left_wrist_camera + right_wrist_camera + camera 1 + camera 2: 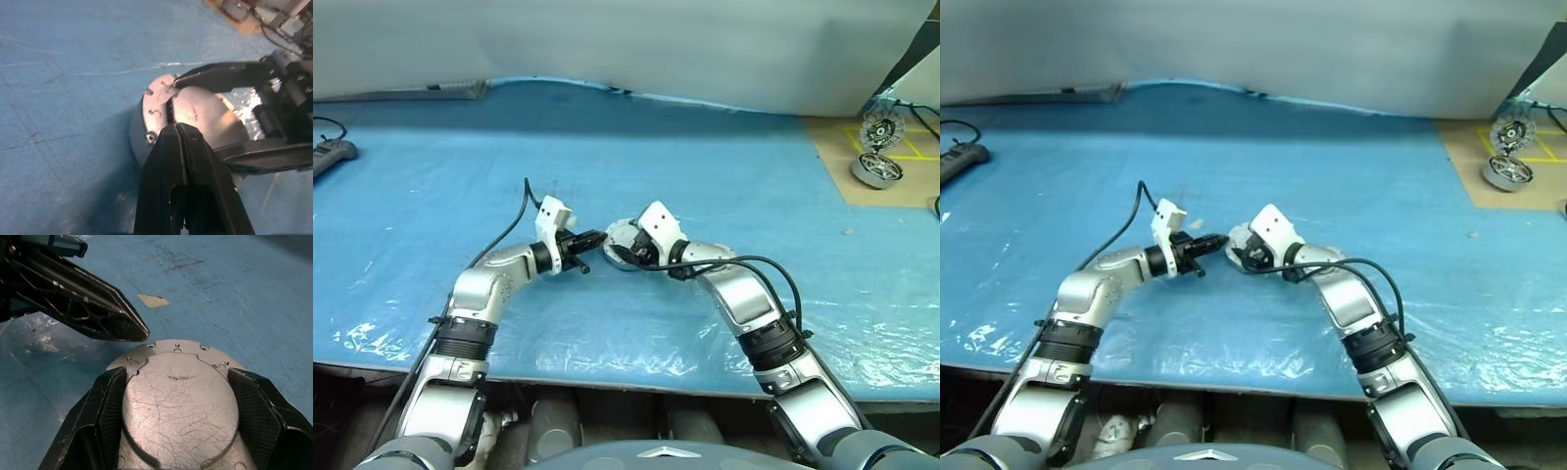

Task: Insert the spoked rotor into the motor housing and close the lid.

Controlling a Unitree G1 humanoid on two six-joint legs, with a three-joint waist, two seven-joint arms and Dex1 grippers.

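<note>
Near the frame's centre, the right gripper clamps the motor housing between its fingers, the lid lying flat and shut on top. The left gripper, fingers pressed together, points its tip at the housing's rim just beside it, above the blue table cover.

Motor housing: short round grey metal can held in the right gripper above the blue sheet, near the table's centre. Lid: plain scratched grey disc, closed flat over the housing top. Screw holes dot the surrounding rim.
</note>
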